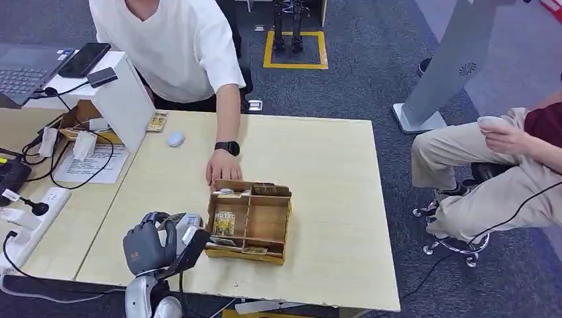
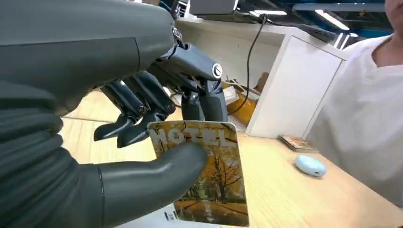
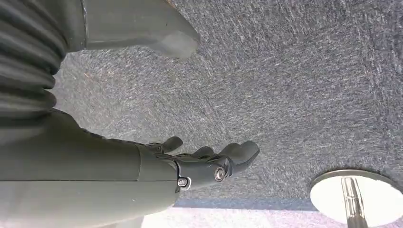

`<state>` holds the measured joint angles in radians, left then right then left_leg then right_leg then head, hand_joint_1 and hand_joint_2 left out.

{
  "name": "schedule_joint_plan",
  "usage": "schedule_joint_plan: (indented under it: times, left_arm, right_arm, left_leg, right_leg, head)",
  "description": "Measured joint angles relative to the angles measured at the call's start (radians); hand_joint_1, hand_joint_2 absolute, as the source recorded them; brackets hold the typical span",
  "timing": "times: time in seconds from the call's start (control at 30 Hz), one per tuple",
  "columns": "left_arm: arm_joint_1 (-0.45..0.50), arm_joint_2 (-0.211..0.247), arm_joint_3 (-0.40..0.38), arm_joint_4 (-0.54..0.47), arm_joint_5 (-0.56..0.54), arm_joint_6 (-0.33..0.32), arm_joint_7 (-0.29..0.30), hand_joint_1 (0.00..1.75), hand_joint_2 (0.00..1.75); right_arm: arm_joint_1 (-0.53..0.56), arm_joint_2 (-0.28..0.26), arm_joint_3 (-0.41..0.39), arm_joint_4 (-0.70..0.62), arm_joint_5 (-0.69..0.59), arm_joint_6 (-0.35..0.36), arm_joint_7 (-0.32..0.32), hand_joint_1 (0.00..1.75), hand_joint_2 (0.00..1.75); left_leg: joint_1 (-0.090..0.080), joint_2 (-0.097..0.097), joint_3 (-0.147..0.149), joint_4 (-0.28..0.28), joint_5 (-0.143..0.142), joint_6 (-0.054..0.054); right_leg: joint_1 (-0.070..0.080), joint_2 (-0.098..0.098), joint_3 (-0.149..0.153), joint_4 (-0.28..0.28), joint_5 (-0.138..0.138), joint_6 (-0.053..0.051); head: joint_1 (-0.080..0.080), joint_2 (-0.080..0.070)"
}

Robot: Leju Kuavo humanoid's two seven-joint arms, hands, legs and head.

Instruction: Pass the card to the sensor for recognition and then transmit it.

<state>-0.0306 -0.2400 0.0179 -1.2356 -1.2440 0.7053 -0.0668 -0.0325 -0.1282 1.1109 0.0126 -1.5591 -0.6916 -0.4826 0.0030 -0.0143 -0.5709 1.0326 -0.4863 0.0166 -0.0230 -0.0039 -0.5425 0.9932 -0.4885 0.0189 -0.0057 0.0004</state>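
At the near edge of the pale wooden table point(image 1: 318, 152), the robot's grey left hand point(image 1: 149, 244) holds up an orange hotel key card printed with autumn trees point(image 2: 204, 175), pinched between the thick thumb point(image 2: 157, 175) in front and the darker fingers point(image 2: 209, 102) behind. In the left wrist view the card stands nearly upright, the word "HOTEL" across its upper part, its lower end below the thumb.

Well to the left of the hand, a white power strip point(image 1: 30, 222) with a black plug lies on the adjoining desk, with black cables and printed sheets of paper point(image 1: 89, 162) beyond it. Further back on that side stands a white box-shaped stand point(image 1: 122, 99) bearing a black phone point(image 1: 85, 59).

Just right of the hand sits a shallow wooden tray with compartments point(image 1: 250, 222), several of them holding similar cards. A person in a white T-shirt point(image 1: 179, 46) leans over the far edge of the table, one hand with a black wristwatch point(image 1: 223, 165) touching the tray's far rim. A small pale blue oval object point(image 1: 175, 138) lies on the table beyond the robot's hand, near the white stand.

Far to the right, beside the table, a seated person in beige trousers point(image 1: 477, 165) holds a white object.

The robot's right hand point(image 3: 209, 161) hangs above grey carpet point(image 3: 294, 71), its fingers loosely extended and holding nothing, near a round metal base point(image 3: 356, 197).
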Motion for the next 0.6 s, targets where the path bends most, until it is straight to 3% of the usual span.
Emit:
schedule_joint_plan:
  times: [0.1, 0.2, 0.3, 0.43, 0.6]
  left_arm:
    - [0.005, -0.003, 0.0, -0.013, 0.027, 0.0, -0.031, 1.75, 1.75]
    - [0.007, -0.025, 0.001, -0.057, 0.113, 0.0, -0.16, 1.75, 1.75]
    - [0.003, -0.037, 0.001, -0.084, 0.152, 0.0, -0.224, 1.75, 1.75]
    - [-0.006, -0.04, 0.001, -0.103, 0.176, 0.0, -0.232, 1.75, 1.75]
    - [-0.061, -0.035, 0.001, -0.101, 0.207, -0.001, -0.18, 1.75, 1.75]
  right_arm:
    - [0.0, 0.0, 0.0, 0.0, 0.0, 0.0, 0.0, 0.0, 1.75]
    - [0.002, 0.0, 0.0, 0.0, -0.002, 0.0, -0.003, 0.0, 1.75]
    - [0.0, 0.0, 0.0, 0.0, -0.003, 0.0, -0.004, 0.0, 1.75]
    - [0.002, 0.0, 0.002, 0.0, -0.005, 0.0, -0.004, 0.0, 1.75]
    - [-0.003, 0.0, 0.019, 0.0, 0.002, 0.0, -0.003, 0.0, 1.75]
  left_leg:
    - [0.0, 0.0, 0.0, 0.0, 0.0, 0.0]
    - [0.0, -0.001, -0.001, 0.0, 0.0, 0.0]
    - [0.0, 0.0, 0.0, 0.0, 0.0, 0.0]
    - [0.0, 0.0, 0.0, 0.0, 0.0, 0.0]
    - [0.0, 0.0, 0.0, 0.0, 0.001, 0.0]
  right_leg:
    - [0.0, 0.0, 0.0, 0.0, 0.0, 0.0]
    - [0.0, -0.001, -0.001, 0.0, 0.0, 0.0]
    - [0.0, 0.0, -0.001, 0.0, 0.0, 0.0]
    - [0.0, 0.0, -0.001, 0.0, 0.0, 0.0]
    - [0.0, 0.0, -0.001, 0.0, 0.0, 0.0]
  head:
    - [0.0, 0.0]
    - [0.0, 0.0]
    - [-0.001, 0.0]
    - [0.0, 0.0]
    - [0.0, 0.0]
